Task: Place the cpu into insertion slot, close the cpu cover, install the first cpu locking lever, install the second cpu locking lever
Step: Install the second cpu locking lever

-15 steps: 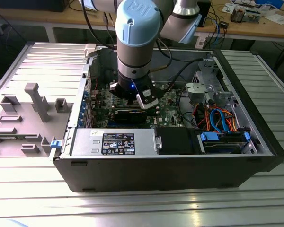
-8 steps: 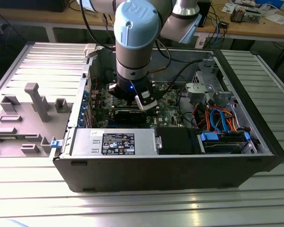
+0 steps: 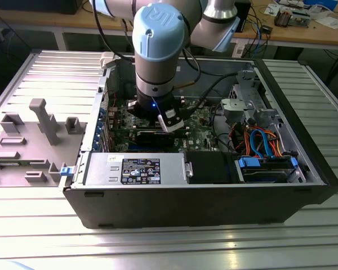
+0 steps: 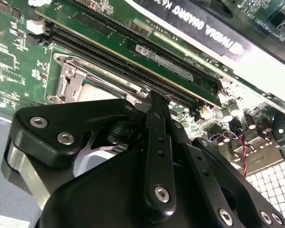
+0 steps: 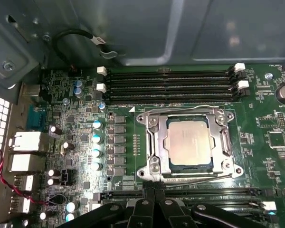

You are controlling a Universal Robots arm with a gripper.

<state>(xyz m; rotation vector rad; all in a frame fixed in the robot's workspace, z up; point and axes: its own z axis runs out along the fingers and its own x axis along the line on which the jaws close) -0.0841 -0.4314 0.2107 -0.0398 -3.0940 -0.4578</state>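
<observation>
The gripper [image 5: 154, 192] has its two black fingers pressed together with no gap, holding nothing; in the first wrist view the tips sit just at the near rim of the insertion slot [image 5: 149, 173], though whether they touch the metal I cannot tell. In the second wrist view the same closed fingertips [image 4: 157, 102] end right beside the socket's silver edge, next to the long black memory slots [image 4: 133, 71]. From the exterior view, the arm [image 3: 158, 50] stands near the middle of the frame, its pale blue joint on top and its wrist pointing straight down into the open computer case [image 3: 197, 199], over the green circuit board [image 3: 200, 126]. A grey fixture tray [image 3: 28, 146] lies at the exterior view's left, outside the case. The cpu [image 5: 188, 142] already lies flat in the socket, its dull silver top level and square to the rim. The cpu cover [image 5: 156, 137] is down around it, the chip showing through its window.
</observation>
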